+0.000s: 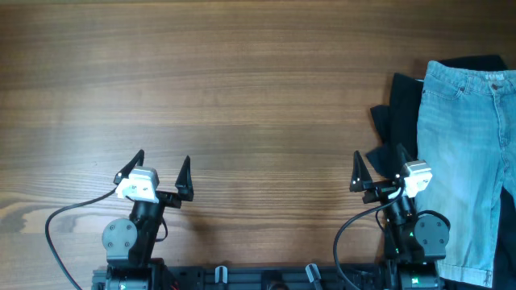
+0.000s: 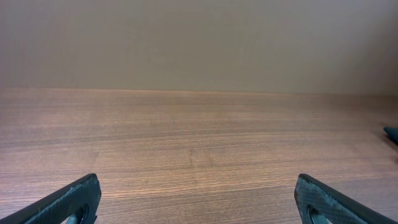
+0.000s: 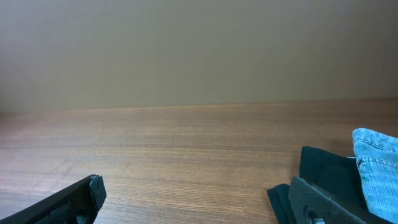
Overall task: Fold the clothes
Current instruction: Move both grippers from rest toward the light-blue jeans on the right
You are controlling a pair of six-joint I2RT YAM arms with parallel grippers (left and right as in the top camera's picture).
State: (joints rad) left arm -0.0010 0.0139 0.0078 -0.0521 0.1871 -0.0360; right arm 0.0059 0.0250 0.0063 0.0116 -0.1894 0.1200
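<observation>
On the bench [image 1: 258, 80], at its right edge, shorts [image 1: 463, 153] lie flat atop a black garment [image 1: 399, 113]. Left claw [image 1: 163, 158] and right claw [image 1: 379, 155] both gape released, empty. Denim is likely soft yet weighty (it should drape); waistband or hem corners seem the best hold.

Robotics lab bench: wood-grain table [image 1: 242, 80], plain beige wall [image 2: 199, 37], cabled left arm [image 1: 133, 221], right arm [image 1: 413, 225].

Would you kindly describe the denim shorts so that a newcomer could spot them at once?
On the wooden table, look to the far right edge, beside the right pincer. The light blue denim shorts lie spread there, partly over a black garment; they alone are pale, faded blue.
</observation>
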